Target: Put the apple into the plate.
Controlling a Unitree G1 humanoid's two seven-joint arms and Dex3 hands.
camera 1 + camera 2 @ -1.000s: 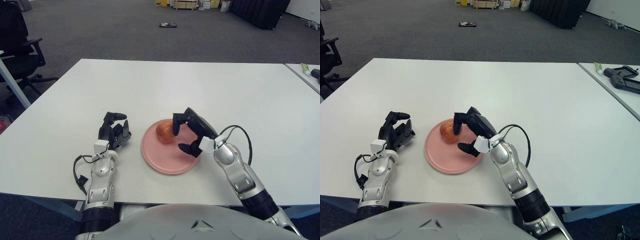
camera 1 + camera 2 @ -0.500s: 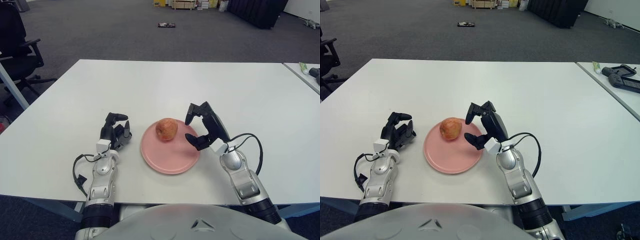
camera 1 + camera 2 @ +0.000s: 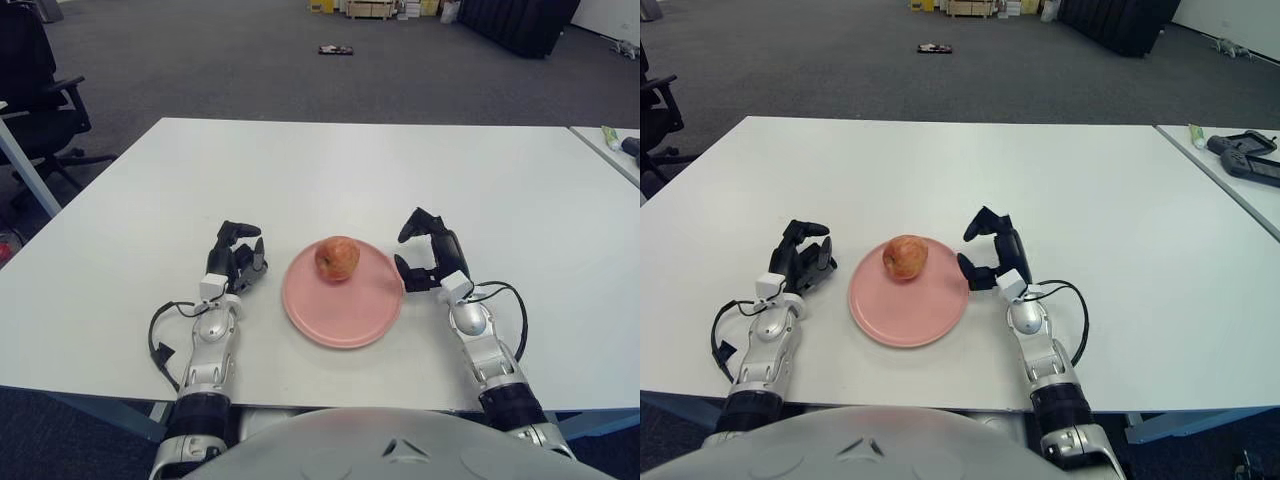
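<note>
The right hand (image 3: 428, 255) sits empty, fingers loosely spread, right of the plate (image 3: 345, 315); the apple (image 3: 337, 257) lies inside; placement looks done; next, withdrawing suffices.

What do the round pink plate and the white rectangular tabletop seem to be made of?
The round pink plate looks like matte plastic or melamine: even colour, soft sheen, a thin shallow rim; glazed ceramic cannot be ruled out. The white rectangular tabletop looks like smooth laminate board, with a uniform, seamless surface and a thin straight edge.
</note>
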